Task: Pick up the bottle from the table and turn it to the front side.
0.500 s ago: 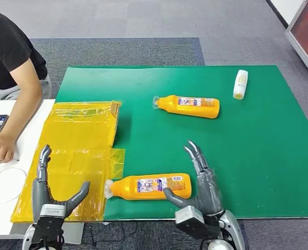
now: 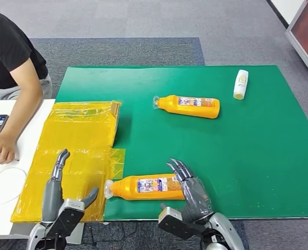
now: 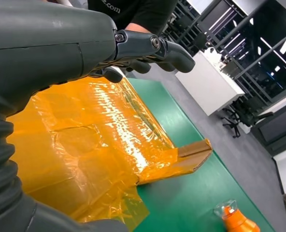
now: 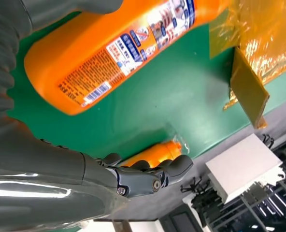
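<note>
Two hands come up at the table's near edge: our right hand [image 2: 191, 195] arches over the base end of the nearest orange bottle [image 2: 146, 187], fingers [image 2: 180, 169] spread and curved above it with no grip closed on it, while our left hand [image 2: 60, 195] hovers open over the yellow plastic sheet [image 2: 79, 135], fingers apart and holding nothing. That bottle lies on its side on the green mat [image 2: 262, 156], cap toward the sheet. Farther off we see a second orange bottle [image 2: 188, 105] lying flat, a small white bottle [image 2: 241, 84], and a person's arm [image 2: 16, 112] on the white table [image 2: 3, 190].
</note>
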You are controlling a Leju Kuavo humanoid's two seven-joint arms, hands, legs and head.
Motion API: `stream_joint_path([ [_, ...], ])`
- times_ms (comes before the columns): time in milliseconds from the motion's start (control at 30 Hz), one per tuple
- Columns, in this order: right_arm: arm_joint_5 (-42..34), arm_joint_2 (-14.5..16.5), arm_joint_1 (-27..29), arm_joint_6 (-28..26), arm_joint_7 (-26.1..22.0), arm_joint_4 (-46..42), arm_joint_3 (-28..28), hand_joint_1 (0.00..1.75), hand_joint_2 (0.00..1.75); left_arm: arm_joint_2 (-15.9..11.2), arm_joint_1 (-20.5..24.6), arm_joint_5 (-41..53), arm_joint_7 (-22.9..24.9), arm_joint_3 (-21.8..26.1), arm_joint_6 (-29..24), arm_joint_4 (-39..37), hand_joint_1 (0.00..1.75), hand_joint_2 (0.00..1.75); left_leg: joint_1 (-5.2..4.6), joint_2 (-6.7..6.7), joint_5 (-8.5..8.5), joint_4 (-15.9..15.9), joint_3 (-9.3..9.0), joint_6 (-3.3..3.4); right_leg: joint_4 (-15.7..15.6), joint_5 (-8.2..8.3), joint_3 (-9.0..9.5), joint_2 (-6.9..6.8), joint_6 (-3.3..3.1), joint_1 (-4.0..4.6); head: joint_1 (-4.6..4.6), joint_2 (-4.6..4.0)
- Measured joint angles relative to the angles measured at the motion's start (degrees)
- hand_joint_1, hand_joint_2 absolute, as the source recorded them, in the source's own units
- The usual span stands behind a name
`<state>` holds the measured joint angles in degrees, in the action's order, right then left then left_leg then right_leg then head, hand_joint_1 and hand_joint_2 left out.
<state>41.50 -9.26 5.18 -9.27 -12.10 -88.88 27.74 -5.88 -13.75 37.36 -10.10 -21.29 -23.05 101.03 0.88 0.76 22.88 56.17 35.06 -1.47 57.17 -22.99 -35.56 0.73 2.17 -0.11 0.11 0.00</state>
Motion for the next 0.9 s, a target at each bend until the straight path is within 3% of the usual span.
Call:
stream_joint_path([
  [900,-1.6,-0.4,-3.8,9.3,4.4,4.7,1.2,0.0,1.75,0.0,2.3,-0.8,-3.4,-1.7,0.9,-2.1,0.0,1.75,0.0,0.0,0.0,0.0,0.0,0.0,0.0,0.0,0.0,0.0,0.0,0.0,0.0,0.0],
])
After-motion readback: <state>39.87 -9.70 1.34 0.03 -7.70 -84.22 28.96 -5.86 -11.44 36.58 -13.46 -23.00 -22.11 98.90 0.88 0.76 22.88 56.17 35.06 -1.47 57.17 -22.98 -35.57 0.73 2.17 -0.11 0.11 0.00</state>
